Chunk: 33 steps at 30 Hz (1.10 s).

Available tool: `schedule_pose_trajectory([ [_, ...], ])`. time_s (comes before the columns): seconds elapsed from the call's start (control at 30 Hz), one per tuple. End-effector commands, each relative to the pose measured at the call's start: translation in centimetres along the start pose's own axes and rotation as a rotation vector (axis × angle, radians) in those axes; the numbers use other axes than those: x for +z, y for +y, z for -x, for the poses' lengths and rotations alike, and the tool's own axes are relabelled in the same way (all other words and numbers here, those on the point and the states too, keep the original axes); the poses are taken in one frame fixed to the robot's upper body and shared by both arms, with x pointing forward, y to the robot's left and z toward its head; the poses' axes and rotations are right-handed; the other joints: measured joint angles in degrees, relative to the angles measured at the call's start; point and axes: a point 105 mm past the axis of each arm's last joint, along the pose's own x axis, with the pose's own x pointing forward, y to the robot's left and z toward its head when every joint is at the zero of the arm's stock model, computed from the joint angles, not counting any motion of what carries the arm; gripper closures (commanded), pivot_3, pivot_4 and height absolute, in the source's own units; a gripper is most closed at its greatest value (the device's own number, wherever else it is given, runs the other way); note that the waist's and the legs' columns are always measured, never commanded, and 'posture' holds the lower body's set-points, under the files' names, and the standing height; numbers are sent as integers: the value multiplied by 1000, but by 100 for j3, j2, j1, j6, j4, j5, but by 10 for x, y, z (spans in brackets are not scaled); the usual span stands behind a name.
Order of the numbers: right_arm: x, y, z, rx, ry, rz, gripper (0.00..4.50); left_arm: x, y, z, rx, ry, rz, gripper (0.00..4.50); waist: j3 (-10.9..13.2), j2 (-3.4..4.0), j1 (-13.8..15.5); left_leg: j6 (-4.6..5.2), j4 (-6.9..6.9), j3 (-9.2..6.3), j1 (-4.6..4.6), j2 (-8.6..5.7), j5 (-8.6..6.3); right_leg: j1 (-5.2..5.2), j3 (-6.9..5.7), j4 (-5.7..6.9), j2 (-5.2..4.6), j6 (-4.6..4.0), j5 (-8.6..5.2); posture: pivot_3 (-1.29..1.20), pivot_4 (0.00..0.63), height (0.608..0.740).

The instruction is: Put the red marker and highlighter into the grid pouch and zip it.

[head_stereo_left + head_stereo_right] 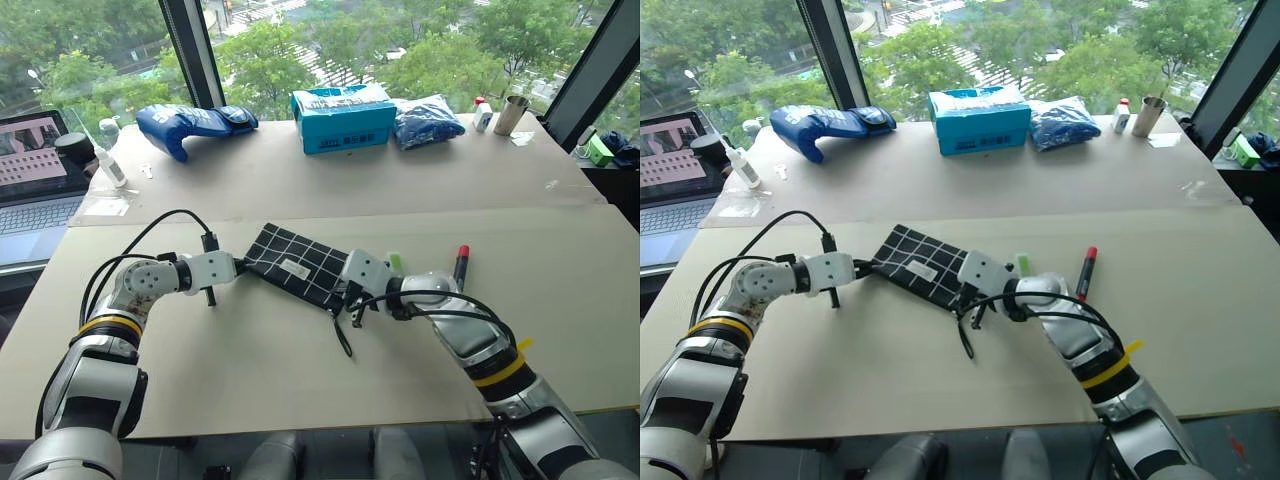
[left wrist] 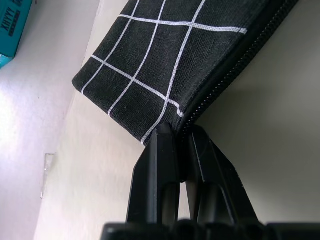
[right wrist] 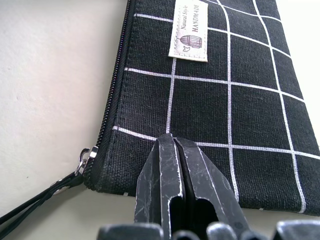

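- We see the left gripper (image 2: 181,131) closed on the corner of the grid pouch (image 1: 295,266) at the end of its zipper; in the left wrist view both fingers (image 2: 160,160) pinch the fabric edge there.
- The right gripper (image 3: 175,142) has its fingers pressed together with no gap between them, tips on the pouch's face near the opposite short edge; whether any fabric is pinched between them we cannot tell.
- The pouch lies flat on the table (image 1: 300,390), stretched between the two grippers, white label (image 3: 189,31) facing up, just ahead of the right fingertips.
- The metal zipper slider (image 3: 86,159) sits at the corner beside the right gripper, its black pull cord (image 1: 343,335) trailing off the pouch onto the table, back toward the robot.
- The highlighter (image 1: 395,262) lies on the table just past the right gripper's wrist, on its outer side, partly hidden by the arm.
- The red marker (image 1: 461,263) lies farther out on that same side, beyond the highlighter, apart from it, red cap pointing away from the robot.
- Well ahead of both grippers, at the table's far edge: a teal box (image 1: 343,120) and blue bags (image 1: 190,125).
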Motion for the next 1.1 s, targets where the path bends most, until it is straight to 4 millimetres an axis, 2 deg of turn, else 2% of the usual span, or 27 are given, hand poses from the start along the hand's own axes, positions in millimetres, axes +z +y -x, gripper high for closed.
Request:
schedule_pose_trajectory([
  [0.03,27,-43,24,-171,-150,-129,4500,6,2,6,-32,-41,180,4468,0,0,-25,0,0,0,-7,1,0,-10,1,3,0,0,0,0,150,740],
  [0.07,31,-54,35,-219,-184,-152,4500,8,2,8,-29,-48,223,4468,0,0,-38,-1,0,0,-10,1,1,-17,1,8,0,0,1,0,150,740],
  [0.13,38,-72,55,-292,-230,-194,3904,15,1,13,-22,-58,282,4500,0,0,-64,-2,1,1,-25,7,1,-35,3,12,0,-2,2,0,150,740],
  [0.17,40,-81,68,-332,-242,-209,3751,19,-1,15,-22,-60,311,4500,0,0,-78,-2,1,1,-36,8,1,-44,2,19,1,-3,3,0,150,740],
  [0.23,42,-91,88,-390,-243,-205,3011,25,-6,20,-12,-51,357,4500,0,0,-102,-2,4,-1,-52,14,2,-54,1,24,3,-5,4,0,150,740],
  [0.3,43,-96,102,-425,-238,-199,2347,29,-10,24,-3,-29,392,4500,0,1,-139,4,4,-1,-66,15,-2,-63,0,20,5,-5,4,0,150,740],
  [0.43,41,-109,141,-532,-237,-228,868,33,-22,28,-12,61,461,4500,0,1,-170,6,1,2,-82,17,-3,-83,1,15,5,-5,5,0,150,740],
  [0.47,37,-108,148,-530,-231,-262,571,33,-22,28,6,92,473,4500,1,1,-161,6,1,4,-81,17,-3,-83,1,16,5,-5,5,0,150,740],
  [0.5,34,-97,149,-468,-230,-283,286,34,-18,27,39,110,494,4500,1,1,-152,6,1,5,-82,17,-3,-82,1,11,5,-5,5,0,150,740],
  [0.63,27,-46,131,-253,-181,-257,286,42,-13,21,85,165,513,4500,1,0,-78,9,1,5,-78,22,-5,-74,-2,4,8,-5,5,0,150,740],
  [0.7,23,-32,121,-211,-154,-242,286,43,-10,19,113,187,505,4500,1,0,-91,9,1,23,-76,28,-5,-76,4,1,9,-8,6,0,150,740],
  [0.8,16,-19,99,-183,-123,-240,286,52,-7,12,142,181,508,4500,2,-2,-85,12,2,48,-72,33,-7,-74,14,-13,9,-12,14,0,150,740],
  [0.97,11,-1,67,-136,-94,-201,286,70,-5,4,186,136,634,4500,4,-6,-5,7,3,50,-63,38,-4,-70,9,-10,10,-14,16,0,150,740],
  [1.1,12,-1,54,-134,-93,-171,286,65,-13,7,187,216,686,4500,5,-6,-7,11,36,50,-72,36,-8,-70,10,-5,12,-13,17,0,150,740],
])
